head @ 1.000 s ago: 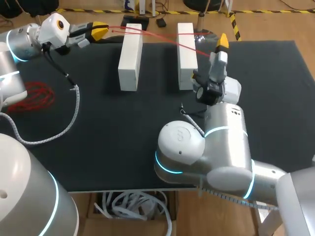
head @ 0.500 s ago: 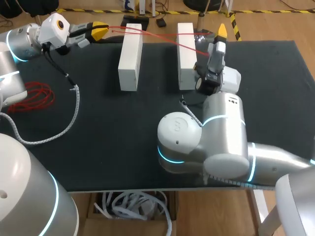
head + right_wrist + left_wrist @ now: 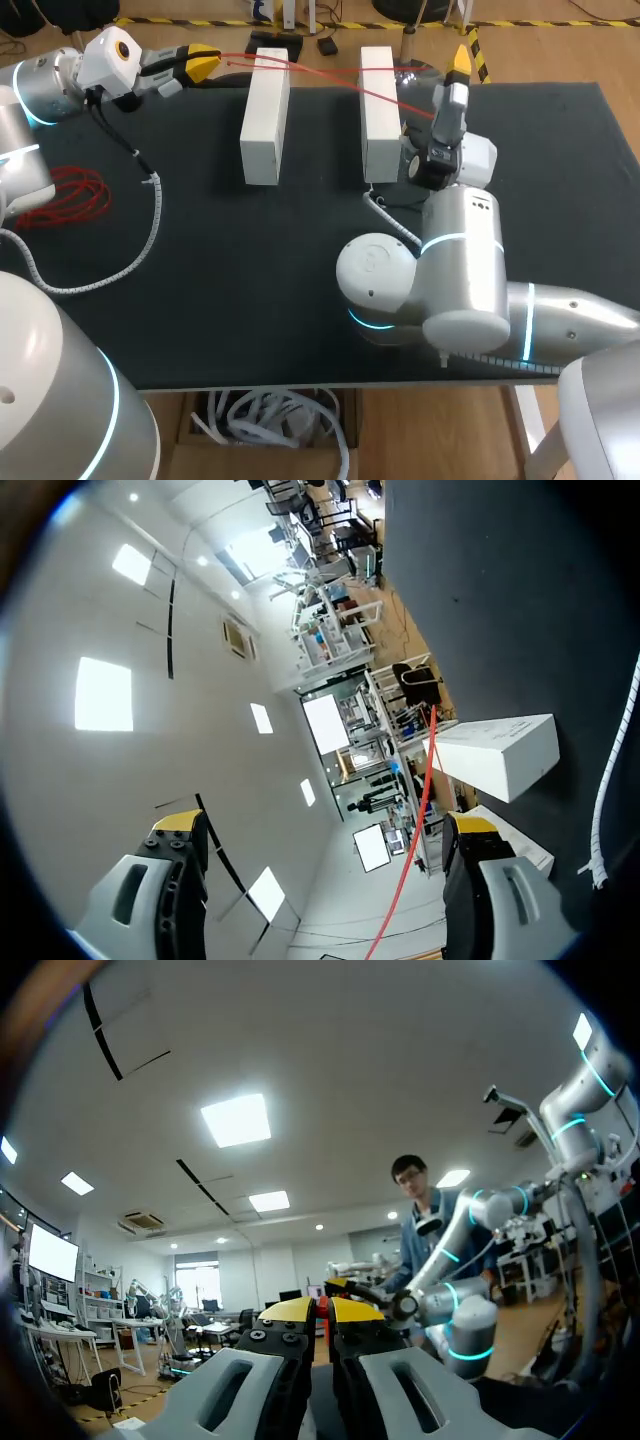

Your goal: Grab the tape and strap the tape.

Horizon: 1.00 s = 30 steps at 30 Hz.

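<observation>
My left gripper (image 3: pixel 322 1312) pinches the red tape (image 3: pixel 330 78) taut across two white blocks (image 3: pixel 265 115), with my right gripper's (image 3: pixel 322 823) fingers apart around it, apparently to grab.

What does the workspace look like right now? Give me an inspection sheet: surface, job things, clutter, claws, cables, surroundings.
surface: black mat covering the table.
job's things: red tape stretched from the left claw across two white blocks toward the right arm.
clutter: red coil lying on the mat near the left arm.
grippers: left claw shut on the red tape; right claw wide open, the tape running between its fingers with no contact seen.
cables: white spiral hose hanging from the left arm onto the mat.
surroundings: nothing seen reaching over the table.
</observation>
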Tool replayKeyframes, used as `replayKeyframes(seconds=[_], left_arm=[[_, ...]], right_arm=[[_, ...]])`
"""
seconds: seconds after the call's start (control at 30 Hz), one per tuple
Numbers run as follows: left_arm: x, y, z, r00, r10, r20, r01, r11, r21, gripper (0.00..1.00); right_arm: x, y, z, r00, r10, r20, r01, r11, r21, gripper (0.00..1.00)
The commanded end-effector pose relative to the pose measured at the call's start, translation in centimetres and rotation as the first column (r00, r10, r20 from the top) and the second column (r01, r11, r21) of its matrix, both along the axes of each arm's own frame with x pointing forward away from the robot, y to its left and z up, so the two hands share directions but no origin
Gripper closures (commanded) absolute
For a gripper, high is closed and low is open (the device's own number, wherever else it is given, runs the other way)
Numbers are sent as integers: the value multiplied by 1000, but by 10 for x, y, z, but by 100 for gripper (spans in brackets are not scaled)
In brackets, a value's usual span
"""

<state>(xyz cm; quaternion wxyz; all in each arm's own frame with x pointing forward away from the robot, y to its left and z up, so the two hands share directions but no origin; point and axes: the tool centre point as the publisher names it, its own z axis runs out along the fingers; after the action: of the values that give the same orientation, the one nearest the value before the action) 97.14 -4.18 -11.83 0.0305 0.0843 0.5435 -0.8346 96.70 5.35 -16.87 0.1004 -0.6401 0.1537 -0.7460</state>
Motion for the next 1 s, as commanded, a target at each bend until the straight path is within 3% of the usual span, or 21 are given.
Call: replayKeyframes(seconds=[0.03,0.23,0.3,0.4,1.0], left_arm=[[1,0,-1,1000,-2,1,2,1000,-1,100],[1,0,-1,1000,-2,1,2,1000,-1,100],[1,0,-1,1000,-2,1,2,1000,-1,100],[1,0,-1,1000,-2,1,2,1000,-1,100],[1,0,-1,1000,-2,1,2,1000,-1,100]], right_arm=[[1,2,0,1000,4,11,-4,1000,1,0],[0,5,2,1000,7,27,-7,1000,3,0],[-1,6,3,1000,8,30,-8,1000,5,28],[-2,8,4,999,9,35,-9,1000,9,51],[-9,21,5,999,16,30,-17,999,38,57]])
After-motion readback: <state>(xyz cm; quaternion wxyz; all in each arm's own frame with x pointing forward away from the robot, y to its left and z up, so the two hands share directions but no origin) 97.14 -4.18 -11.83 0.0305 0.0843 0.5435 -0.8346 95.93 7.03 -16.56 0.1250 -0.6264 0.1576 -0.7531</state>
